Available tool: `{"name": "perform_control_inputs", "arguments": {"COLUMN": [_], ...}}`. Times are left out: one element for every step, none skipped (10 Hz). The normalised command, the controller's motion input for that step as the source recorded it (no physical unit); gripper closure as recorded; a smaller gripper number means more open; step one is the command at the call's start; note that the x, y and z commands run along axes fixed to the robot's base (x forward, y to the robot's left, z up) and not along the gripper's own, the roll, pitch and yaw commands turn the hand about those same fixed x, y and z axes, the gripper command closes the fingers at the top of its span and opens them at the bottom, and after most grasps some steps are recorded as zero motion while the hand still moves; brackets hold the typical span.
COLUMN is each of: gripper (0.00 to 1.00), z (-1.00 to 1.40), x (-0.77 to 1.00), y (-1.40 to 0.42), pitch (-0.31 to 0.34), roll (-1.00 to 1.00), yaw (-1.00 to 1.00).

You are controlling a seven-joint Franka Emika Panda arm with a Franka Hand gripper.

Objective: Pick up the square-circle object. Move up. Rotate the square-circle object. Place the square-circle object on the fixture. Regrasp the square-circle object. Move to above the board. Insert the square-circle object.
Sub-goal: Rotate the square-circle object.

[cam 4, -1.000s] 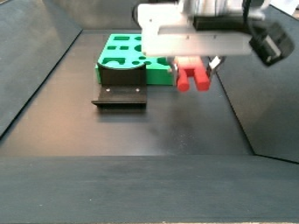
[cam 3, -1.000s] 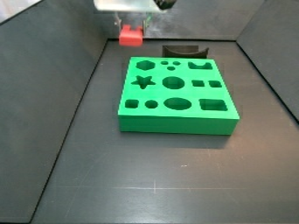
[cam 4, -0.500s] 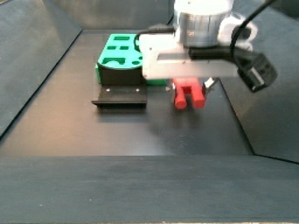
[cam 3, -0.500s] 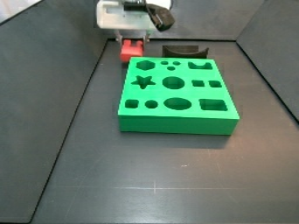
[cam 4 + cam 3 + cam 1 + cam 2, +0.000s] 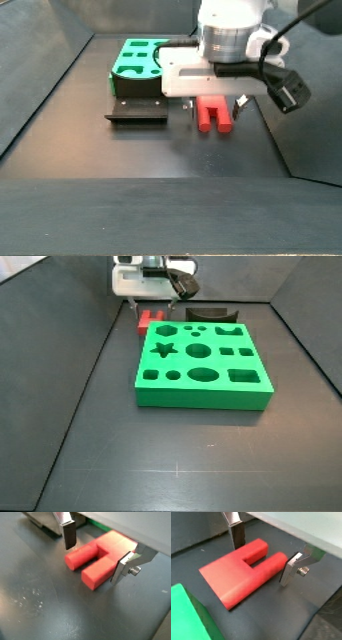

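- Gripper [image 5: 264,559] low over the dark floor, beside the green board [image 5: 138,58]; fingers [image 5: 124,567] apart, straddling the red block [image 5: 238,574] with a gap on both sides.
- Red block lies flat on the floor, prongs between the fingers.
- Fixture [image 5: 136,107] near, apart from the block.

I have the gripper [image 5: 215,103] low over the dark floor, wrist pointing straight down and the white hand body squarely above the jaws. In both wrist views the two silver fingers [image 5: 67,534] [image 5: 292,571] stand apart, one on each side of the red square-circle object [image 5: 241,571], and I cannot tell whether the pads touch it or leave a slight gap
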Motion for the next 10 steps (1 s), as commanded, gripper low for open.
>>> {"name": "perform_control_inputs", "arguments": {"gripper": [0.0, 0.0, 0.0, 0.0, 0.0, 0.0, 0.0, 0.0, 0.0, 0.0], "z": [1.0, 1.0, 1.0, 1.0, 1.0, 0.9, 0.74, 0.53, 0.0, -0.21], "x": [-0.01, -0.01, -0.01, -0.02, -0.02, -0.03, -0.03, -0.02, 0.0, 0.0], "y": [0.0, 0.0, 0.0, 0.0, 0.0, 0.01, 0.01, 0.01, 0.0, -0.01], "pitch": [0.026, 0.044, 0.057, 0.066, 0.069, 0.069, 0.072, 0.078, 0.0, 0.001], "roll": [0.0, 0.01, 0.01, 0.03, 0.03, 0.05, 0.06, 0.07, 0.0, 0.0], "yaw": [0.0, 0.0, -0.01, -0.01, -0.01, -0.01, -0.01, -0.01, 1.0, 1.0]}}
